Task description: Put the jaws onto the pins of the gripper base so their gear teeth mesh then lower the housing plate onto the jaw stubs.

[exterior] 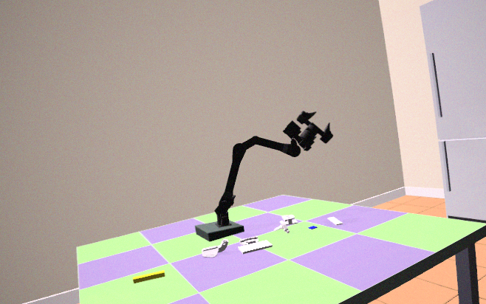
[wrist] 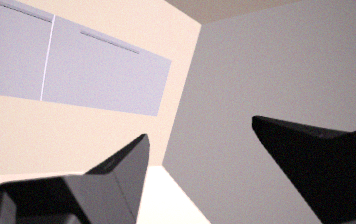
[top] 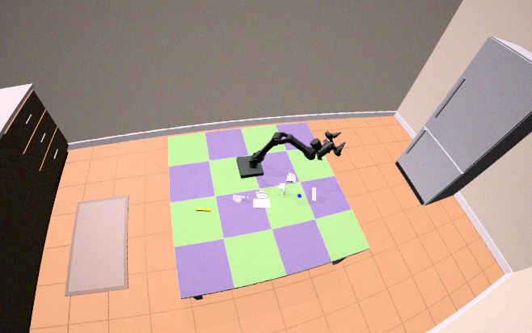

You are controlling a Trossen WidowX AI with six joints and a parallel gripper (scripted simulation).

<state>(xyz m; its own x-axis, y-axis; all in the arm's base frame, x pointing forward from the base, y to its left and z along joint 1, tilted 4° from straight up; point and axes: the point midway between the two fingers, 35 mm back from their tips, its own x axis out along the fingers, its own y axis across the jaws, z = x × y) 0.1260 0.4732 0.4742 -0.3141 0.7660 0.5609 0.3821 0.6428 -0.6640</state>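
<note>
My gripper (top: 343, 137) (exterior: 322, 118) (wrist: 200, 130) is open and empty, raised high above the table's far right part, its fingers pointing away from the parts. One white jaw-like part (top: 238, 198) (exterior: 210, 252) lies left of a flat white rectangular piece (top: 262, 204) (exterior: 255, 246). A small white part (top: 261, 195) (exterior: 249, 240) is directly behind that piece. Another white jaw-like part (top: 282, 187) (exterior: 283, 226) lies farther right, near a white blocky part (top: 291, 178) (exterior: 289, 220). Which parts are the base and housing plate is too small to tell; pins and teeth cannot be made out.
A white bar (top: 314, 194) (exterior: 334, 220) and a small blue piece (top: 299, 196) (exterior: 312, 227) lie at the right. A yellow bar (top: 203, 209) (exterior: 148, 277) lies at the left. The arm's dark base block (top: 244, 172) (exterior: 210, 232) stands behind the parts.
</note>
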